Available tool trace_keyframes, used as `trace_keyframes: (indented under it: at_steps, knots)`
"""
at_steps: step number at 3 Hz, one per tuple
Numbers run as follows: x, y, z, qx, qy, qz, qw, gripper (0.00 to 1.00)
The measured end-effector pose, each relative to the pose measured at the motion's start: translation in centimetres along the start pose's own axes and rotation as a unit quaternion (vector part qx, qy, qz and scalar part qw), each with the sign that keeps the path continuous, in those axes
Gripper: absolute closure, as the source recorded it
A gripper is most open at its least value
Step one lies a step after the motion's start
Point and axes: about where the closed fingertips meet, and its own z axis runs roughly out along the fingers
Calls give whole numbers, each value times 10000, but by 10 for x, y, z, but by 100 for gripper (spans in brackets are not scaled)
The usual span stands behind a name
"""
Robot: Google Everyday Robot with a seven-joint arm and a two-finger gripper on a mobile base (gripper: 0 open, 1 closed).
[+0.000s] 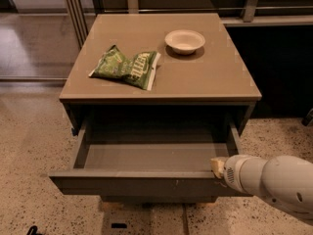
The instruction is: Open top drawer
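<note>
The top drawer (142, 182) of the grey-brown cabinet stands pulled well out toward me. Its flat front has small pale scuffs right of centre, and its shallow grey tray (151, 155) is bare. My gripper (217, 166) is at the drawer's front right corner, on the top edge of the front panel. Only a pale tip shows ahead of the white arm (274, 185), which comes in from the lower right.
On the cabinet top (215, 77) lie a green chip bag (126, 67) at the left and a white bowl (185, 41) at the back right. Speckled floor surrounds the cabinet. A dark wall and railing stand behind and to the right.
</note>
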Motion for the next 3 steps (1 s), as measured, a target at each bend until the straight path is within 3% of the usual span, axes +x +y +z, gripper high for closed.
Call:
trace_keyframes:
  at_steps: [1, 2, 3]
  knots:
    - [7, 15, -13, -184, 48, -244, 9995, 100]
    - [-13, 18, -37, -255, -454, 46, 9986, 73]
    - [-18, 11, -46, -129, -1037, 553, 9930, 50]
